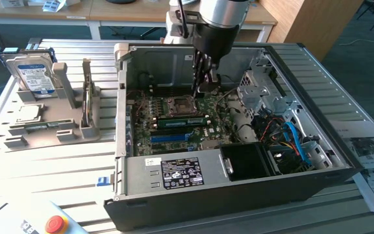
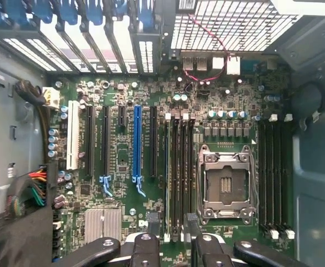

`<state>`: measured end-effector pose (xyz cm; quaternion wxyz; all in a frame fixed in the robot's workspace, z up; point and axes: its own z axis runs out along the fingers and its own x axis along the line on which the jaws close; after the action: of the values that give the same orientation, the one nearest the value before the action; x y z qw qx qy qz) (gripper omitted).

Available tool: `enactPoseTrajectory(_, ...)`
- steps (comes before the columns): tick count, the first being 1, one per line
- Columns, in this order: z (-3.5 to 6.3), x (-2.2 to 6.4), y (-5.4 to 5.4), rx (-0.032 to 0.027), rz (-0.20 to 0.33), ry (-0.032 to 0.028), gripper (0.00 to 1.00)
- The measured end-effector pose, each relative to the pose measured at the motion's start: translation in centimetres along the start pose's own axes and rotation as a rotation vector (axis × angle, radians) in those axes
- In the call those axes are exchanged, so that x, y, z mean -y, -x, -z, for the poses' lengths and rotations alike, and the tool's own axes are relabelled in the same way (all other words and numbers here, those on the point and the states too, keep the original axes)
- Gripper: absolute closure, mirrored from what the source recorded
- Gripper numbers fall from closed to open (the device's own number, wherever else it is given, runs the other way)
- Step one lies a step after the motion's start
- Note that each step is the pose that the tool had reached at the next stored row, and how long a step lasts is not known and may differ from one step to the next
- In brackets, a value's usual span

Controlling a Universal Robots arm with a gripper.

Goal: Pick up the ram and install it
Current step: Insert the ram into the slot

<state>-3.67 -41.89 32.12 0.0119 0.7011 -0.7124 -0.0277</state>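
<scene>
I have the open computer case (image 1: 239,195) under the arm, and its motherboard (image 2: 118,94) lies straight below the gripper (image 1: 206,88), whose jaws stand part open and grasp nothing. The ram (image 1: 181,122) stands on edge in a slot just below the gripper, in line between the jaws and on the side away from the CPU socket (image 2: 227,183). I cannot tell whether it sits fully down or whether its end clips have caught. My worry is that a half-seated stick could tilt or pop loose if one of the fingers (image 2: 154,222) brushes it, since they hang close beside it
</scene>
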Motion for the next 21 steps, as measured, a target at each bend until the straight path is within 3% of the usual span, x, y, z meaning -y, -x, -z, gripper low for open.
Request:
enactPoseTrajectory(19, 0.98, -0.06, 0.02, -0.0002, 0.000, -0.0004, 0.69)
enactPoseTrajectory(21, 1.00, -0.06, 0.02, 0.0029, 0.000, -0.0023, 0.69)
